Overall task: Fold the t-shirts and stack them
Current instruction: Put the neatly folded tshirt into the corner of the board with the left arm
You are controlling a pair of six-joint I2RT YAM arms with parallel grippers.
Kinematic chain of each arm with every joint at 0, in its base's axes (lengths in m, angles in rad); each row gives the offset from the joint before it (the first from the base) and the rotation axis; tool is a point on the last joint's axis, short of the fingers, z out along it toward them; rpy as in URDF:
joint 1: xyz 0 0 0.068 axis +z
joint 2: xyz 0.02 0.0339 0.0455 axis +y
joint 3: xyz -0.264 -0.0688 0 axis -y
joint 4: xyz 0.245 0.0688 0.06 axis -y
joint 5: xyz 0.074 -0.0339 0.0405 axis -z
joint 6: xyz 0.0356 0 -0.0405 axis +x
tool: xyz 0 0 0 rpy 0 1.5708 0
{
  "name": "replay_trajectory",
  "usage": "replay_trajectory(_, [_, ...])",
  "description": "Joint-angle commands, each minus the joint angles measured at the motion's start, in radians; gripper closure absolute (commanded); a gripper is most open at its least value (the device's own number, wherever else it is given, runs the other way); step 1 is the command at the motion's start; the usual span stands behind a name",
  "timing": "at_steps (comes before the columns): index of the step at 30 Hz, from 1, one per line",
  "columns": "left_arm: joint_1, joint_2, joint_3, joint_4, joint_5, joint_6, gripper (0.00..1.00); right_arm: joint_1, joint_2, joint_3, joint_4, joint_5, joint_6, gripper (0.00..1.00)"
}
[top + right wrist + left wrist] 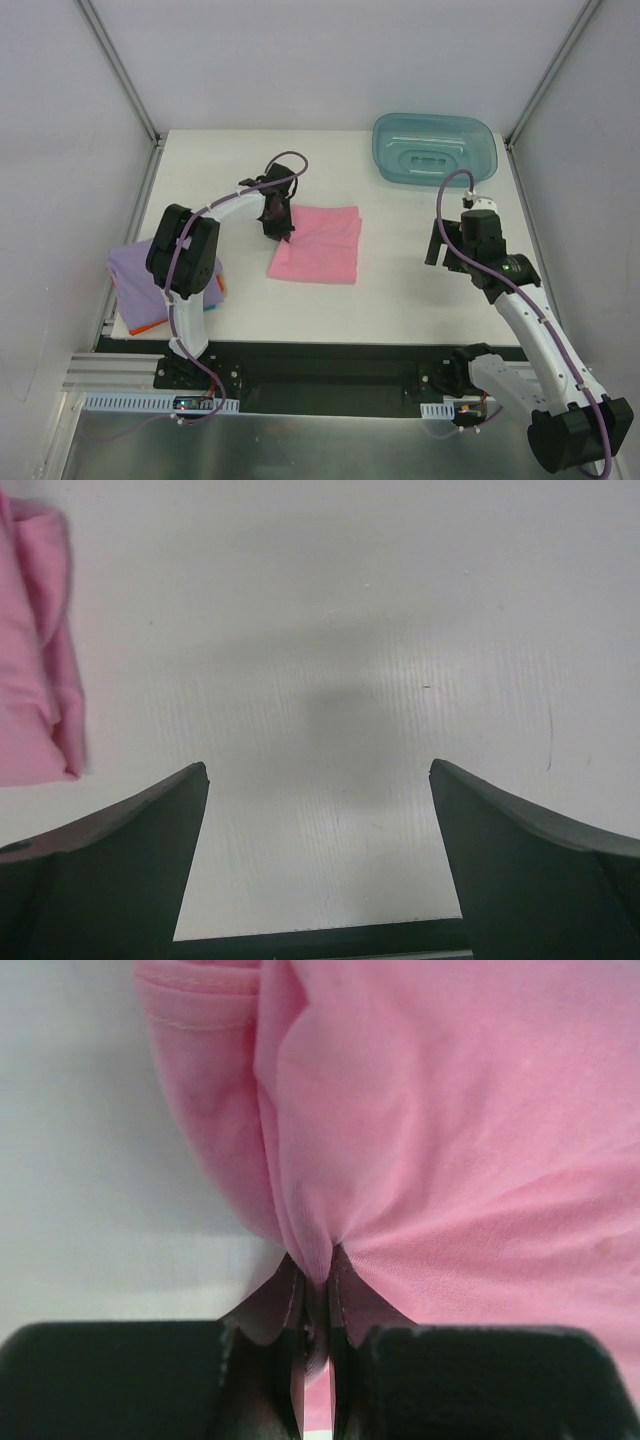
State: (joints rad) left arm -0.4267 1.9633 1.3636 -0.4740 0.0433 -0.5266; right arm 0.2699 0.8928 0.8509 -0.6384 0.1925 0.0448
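From above, a folded bubblegum-pink cotton t-shirt (318, 244) lies mid-table, the left gripper (281, 226) at its left edge; a pale lavender t-shirt (140, 272) sits folded at the table's left edge, a translucent teal plastic tub (436, 148) at the far right. The left wrist view shows the jaws clamped on a pinch of pink cloth. In the right wrist view the right gripper (318, 780) hangs over bare white table (400, 630), jaws wide apart, well clear of the pink shirt.

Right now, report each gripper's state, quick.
Left gripper: closed, pinching the pink t-shirt.
Right gripper: open, empty, over bare table.
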Motion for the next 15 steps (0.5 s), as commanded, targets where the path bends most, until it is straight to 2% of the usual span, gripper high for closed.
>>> replay_trajectory(1, [0.008, -0.127, -0.061, -0.143, -0.272, 0.131, 1.0, 0.0, -0.003, -0.03, 0.002, 0.105, -0.003, 0.03])
replay_trajectory(4, [0.008, -0.201, -0.089, -0.185, -0.342, 0.181, 1.0, 0.0, 0.005, -0.032, 0.0, 0.096, 0.006, 0.03])
replay_trajectory(9, [0.003, -0.3, -0.107, -0.311, -0.465, 0.16, 1.0, 0.0, -0.002, -0.042, 0.0, 0.088, 0.017, 0.03])
replay_trajectory(13, [-0.001, -0.359, -0.049, -0.383, -0.465, 0.137, 1.0, 0.0, -0.006, -0.047, -0.003, 0.065, 0.013, 0.03])
replay_trajectory(15, [-0.003, -0.357, 0.004, -0.527, -0.548, 0.105, 1.0, -0.001, -0.015, -0.05, -0.004, 0.077, 0.015, 0.03])
